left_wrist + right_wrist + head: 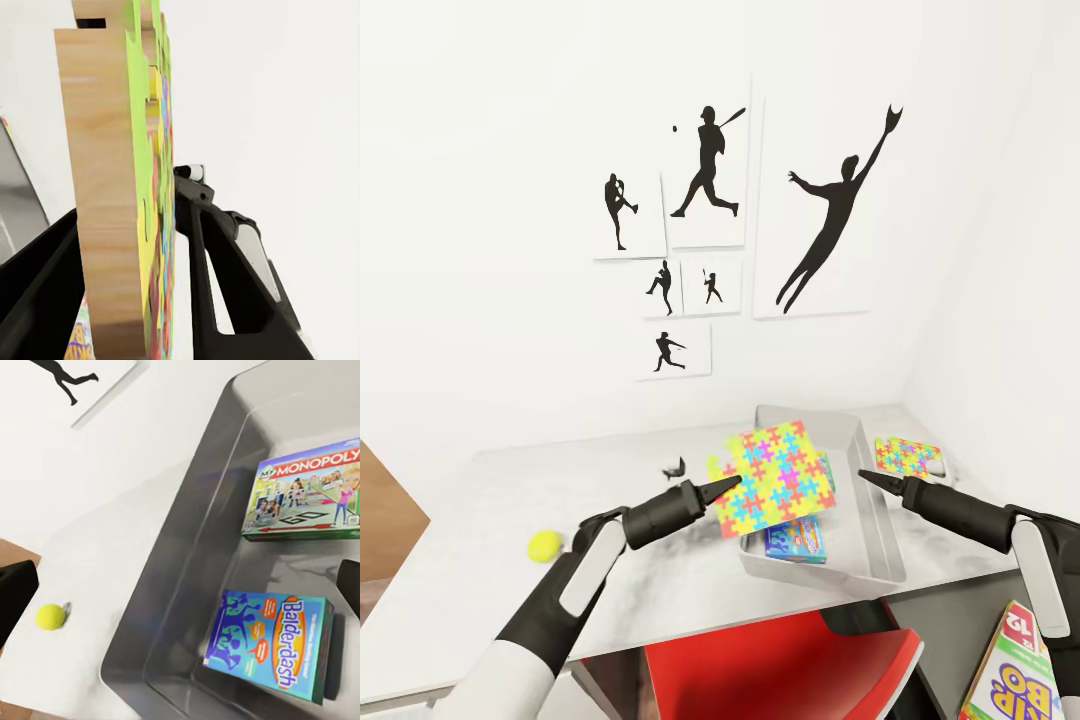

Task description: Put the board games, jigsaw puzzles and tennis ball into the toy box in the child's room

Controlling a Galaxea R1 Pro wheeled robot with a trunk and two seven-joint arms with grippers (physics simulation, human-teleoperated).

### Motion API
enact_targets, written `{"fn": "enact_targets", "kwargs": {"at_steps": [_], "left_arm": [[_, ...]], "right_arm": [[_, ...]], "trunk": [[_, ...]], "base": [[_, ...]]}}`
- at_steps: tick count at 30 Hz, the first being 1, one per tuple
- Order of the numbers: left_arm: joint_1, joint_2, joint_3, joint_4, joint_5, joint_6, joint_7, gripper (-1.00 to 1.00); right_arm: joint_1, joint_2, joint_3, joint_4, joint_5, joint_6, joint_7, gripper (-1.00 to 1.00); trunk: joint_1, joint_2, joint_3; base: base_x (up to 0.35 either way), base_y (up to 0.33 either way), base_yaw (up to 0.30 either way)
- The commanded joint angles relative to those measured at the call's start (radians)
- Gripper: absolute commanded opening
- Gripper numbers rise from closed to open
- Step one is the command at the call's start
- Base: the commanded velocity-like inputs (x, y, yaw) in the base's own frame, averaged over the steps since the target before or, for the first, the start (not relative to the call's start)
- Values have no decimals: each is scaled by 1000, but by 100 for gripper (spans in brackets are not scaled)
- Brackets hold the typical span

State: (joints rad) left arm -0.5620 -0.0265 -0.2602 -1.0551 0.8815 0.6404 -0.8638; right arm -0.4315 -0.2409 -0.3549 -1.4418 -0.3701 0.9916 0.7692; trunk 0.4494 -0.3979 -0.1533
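1. Jigsaw puzzle box (pixel 775 480), patterned in bright interlocking pieces, hangs tilted above the toy box (pixel 880 540) at centre frame, clenched edge-on in the left gripper (pixel 732 484).
2. Inside the grey tray lie a Monopoly box (pixel 304 491) and a blue Balderdash box (pixel 270 645), apart from each other.
3. A second puzzle box (pixel 907 456) lies flat on the table (pixel 480 560), just right of the tray.
4. The tennis ball (pixel 544 545) rests on the table at lower left.
5. The right gripper (pixel 865 478) hovers over the tray's right side, its fingers spread and empty.
6. A Skip-Bo box (pixel 1015 670) shows at the lower right corner.
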Motion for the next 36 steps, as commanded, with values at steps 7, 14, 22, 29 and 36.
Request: {"fn": "enact_targets", "kwargs": {"at_steps": [7, 14, 22, 29, 36], "left_arm": [[-1, -17, -1, 26, -10, 7, 7, -100], [-1, -30, -1, 43, -51, 7, 10, -100], [-1, -34, -1, 49, -88, 7, 11, -100], [-1, -40, -1, 68, -97, 7, 11, -100], [-1, -42, -1, 73, -99, 6, 11, -100]], "right_arm": [[-1, 0, 3, 0, 3, 4, 13, 100], [-1, 0, 5, 0, 3, 4, 16, 100], [-1, 0, 31, 1, 2, 4, 21, 100], [-1, 0, 106, 1, 2, 4, 55, 100], [-1, 0, 127, 1, 2, 4, 68, 100]], "trunk": [[1, -2, -2], [1, -2, -2], [1, -2, -2], [1, -2, -2], [1, -2, -2]], "base": [[0, 0, 0], [0, 0, 0], [0, 0, 0], [0, 0, 0], [0, 0, 0]]}}
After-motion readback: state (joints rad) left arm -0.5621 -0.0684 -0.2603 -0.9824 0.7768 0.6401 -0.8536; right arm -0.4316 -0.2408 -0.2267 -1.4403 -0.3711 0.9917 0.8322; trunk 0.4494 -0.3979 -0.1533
